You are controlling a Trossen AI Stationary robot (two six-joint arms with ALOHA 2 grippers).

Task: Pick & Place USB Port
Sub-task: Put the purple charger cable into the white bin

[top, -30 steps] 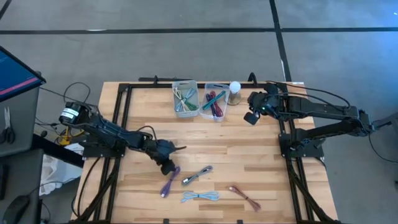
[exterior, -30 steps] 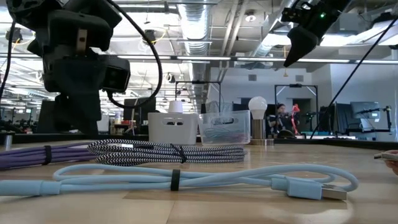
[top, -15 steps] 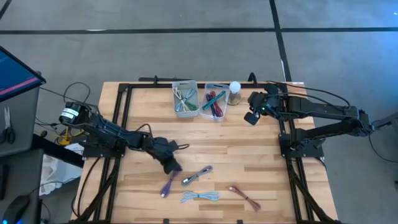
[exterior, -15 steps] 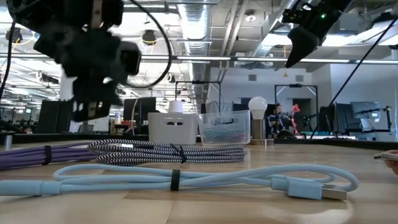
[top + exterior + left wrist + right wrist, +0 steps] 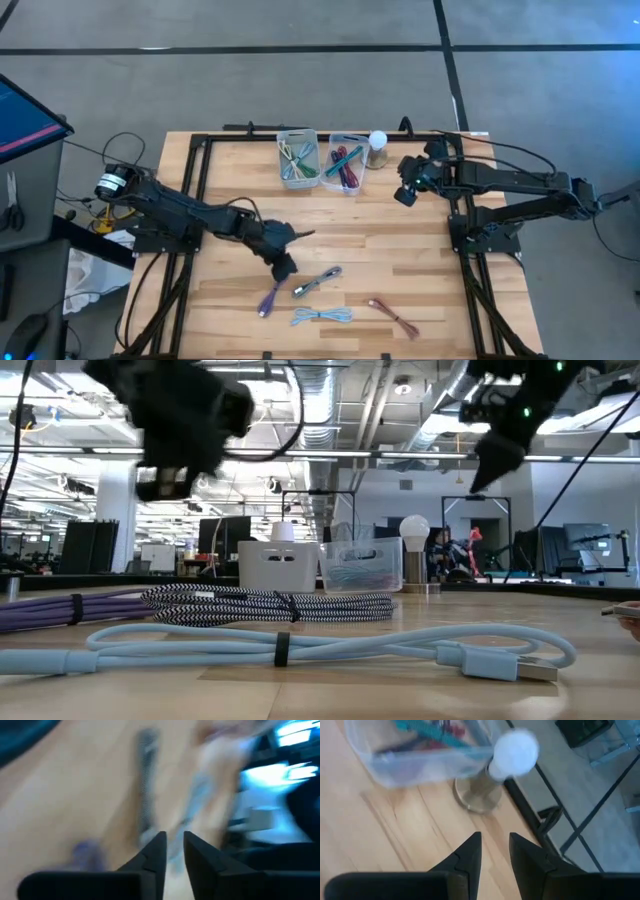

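Note:
Several bundled USB cables lie flat on the wooden table. A purple one (image 5: 270, 298) (image 5: 40, 610) is at the left, and a black-and-white braided one (image 5: 317, 282) (image 5: 270, 605) is beside it. Nearer lies a light blue one (image 5: 322, 316) (image 5: 300, 645), and a reddish one (image 5: 392, 315) is at the right. My left gripper (image 5: 283, 265) (image 5: 170, 475) (image 5: 173, 840) hovers above the table just beyond the purple and braided cables, nearly shut and empty. My right gripper (image 5: 403, 192) (image 5: 497, 460) (image 5: 494, 840) waits in the air near the lamp, partly open and empty.
Two clear bins (image 5: 298, 158) (image 5: 345, 162), each with cables in it, stand at the table's far edge. Next to them is a round white lamp on a brass foot (image 5: 377, 148) (image 5: 485, 795). Black frame rails (image 5: 195, 200) run along the table's left and right sides. Bare wood lies between the bins and the cables.
My left gripper has swung toward the table's right edge and a little toward the near edge. It went from over the purple cable's far end toward the braided cable, and it has risen in the low view. My right gripper has shifted and turned slightly. The cables have not moved.

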